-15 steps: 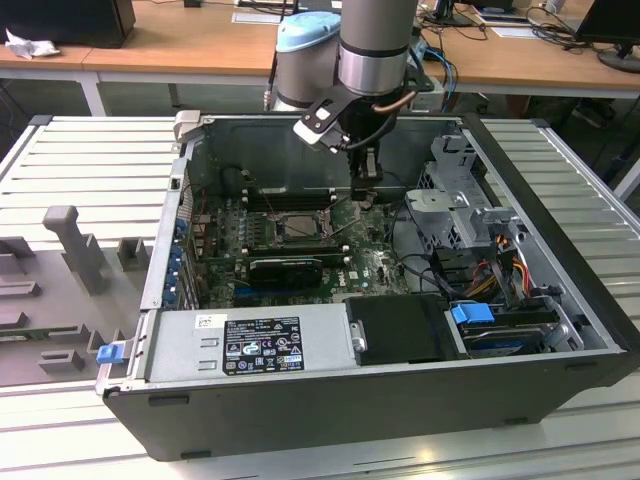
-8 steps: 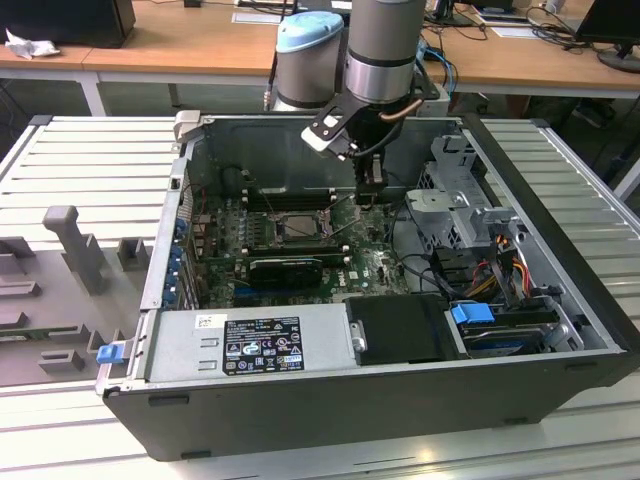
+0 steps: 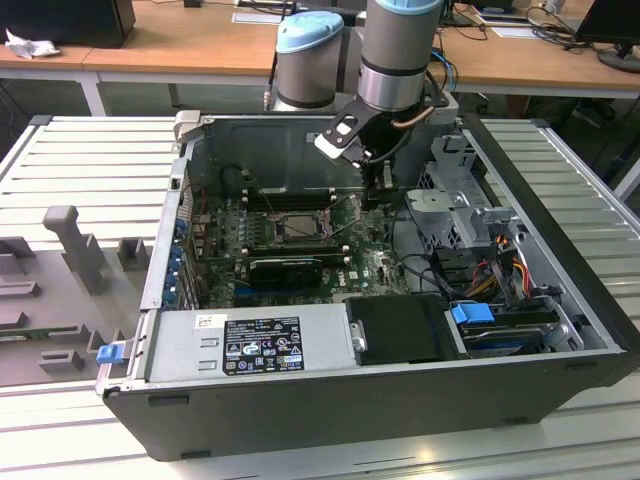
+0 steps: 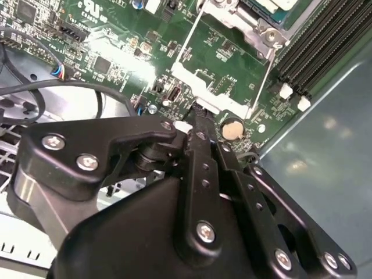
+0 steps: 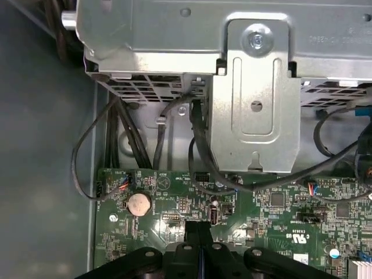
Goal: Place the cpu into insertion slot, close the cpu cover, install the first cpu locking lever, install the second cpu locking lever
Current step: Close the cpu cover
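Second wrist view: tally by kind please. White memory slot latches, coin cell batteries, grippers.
white plastic memory slot latches: 2
round pale coin cell battery: 1
black gripper: 1
Total: 4

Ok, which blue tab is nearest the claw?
The drive-bay tab, toward the exterior view's right from the claw; the case-corner tab and card-slot clips lie farther off, leftward.

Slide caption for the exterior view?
Black gripper hangs inside the open dark-grey computer case, above the green motherboard, apart from the square black-framed insertion slot.
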Controlling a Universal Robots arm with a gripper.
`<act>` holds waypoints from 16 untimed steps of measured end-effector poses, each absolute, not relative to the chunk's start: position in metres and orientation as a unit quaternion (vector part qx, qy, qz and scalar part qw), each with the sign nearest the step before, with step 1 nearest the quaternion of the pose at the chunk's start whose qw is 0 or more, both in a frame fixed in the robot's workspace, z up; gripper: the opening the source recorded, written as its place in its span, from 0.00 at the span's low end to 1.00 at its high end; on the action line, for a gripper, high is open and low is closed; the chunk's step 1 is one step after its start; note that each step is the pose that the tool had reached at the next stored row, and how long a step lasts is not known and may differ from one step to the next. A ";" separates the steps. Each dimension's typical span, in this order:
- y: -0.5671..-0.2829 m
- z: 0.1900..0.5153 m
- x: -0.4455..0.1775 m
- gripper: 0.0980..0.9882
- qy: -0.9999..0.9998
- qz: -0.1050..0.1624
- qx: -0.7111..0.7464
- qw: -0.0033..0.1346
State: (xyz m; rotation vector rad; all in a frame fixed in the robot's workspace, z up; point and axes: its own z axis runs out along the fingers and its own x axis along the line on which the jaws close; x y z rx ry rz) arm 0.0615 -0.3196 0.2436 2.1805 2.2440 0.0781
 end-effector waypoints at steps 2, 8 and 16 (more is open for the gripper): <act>-0.320 0.243 0.058 0.01 0.717 0.025 0.696 0.005; -0.320 0.243 0.049 0.01 0.717 0.025 0.696 0.005; -0.320 0.243 0.043 0.01 0.717 0.025 0.696 0.005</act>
